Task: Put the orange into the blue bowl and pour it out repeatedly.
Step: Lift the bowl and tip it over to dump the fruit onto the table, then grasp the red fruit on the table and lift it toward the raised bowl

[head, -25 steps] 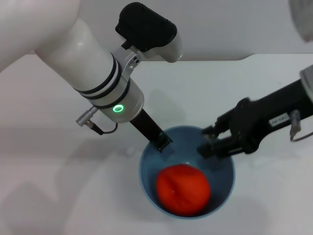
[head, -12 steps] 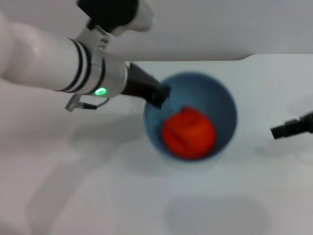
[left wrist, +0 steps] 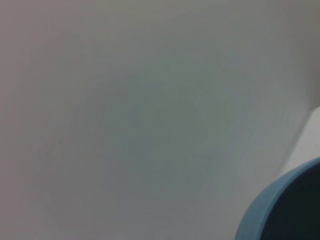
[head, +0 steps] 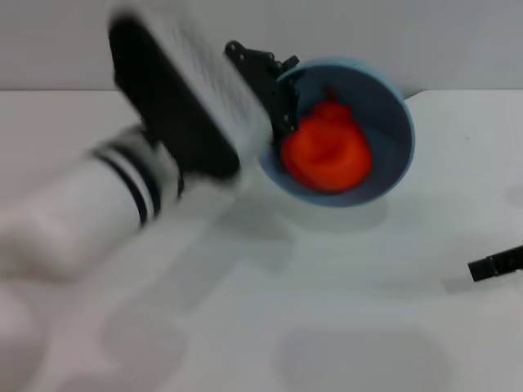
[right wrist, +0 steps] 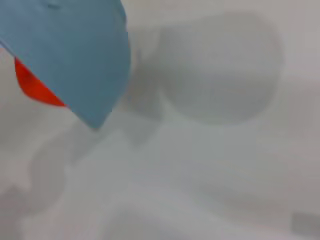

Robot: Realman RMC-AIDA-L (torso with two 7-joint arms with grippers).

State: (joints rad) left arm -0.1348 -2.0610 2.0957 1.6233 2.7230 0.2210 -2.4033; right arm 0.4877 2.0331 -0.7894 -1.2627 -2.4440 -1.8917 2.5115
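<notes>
The fingers of the left gripper (head: pixel 282 98) are clamped on the far-left rim of the blue bowl (head: pixel 392 106) — the bowl is held up off the white table (head: pixel 343 327) and tipped so its mouth faces the head camera. The orange (head: pixel 327 151) is seen inside the bowl, resting against its lower wall. The pouring step is judged to be in hand; a further tilt is called for next, so that the orange is rolled over the lower rim. The right gripper (head: pixel 494 265) is parked well to the bowl's right — whether its fingers are open cannot be told.
</notes>
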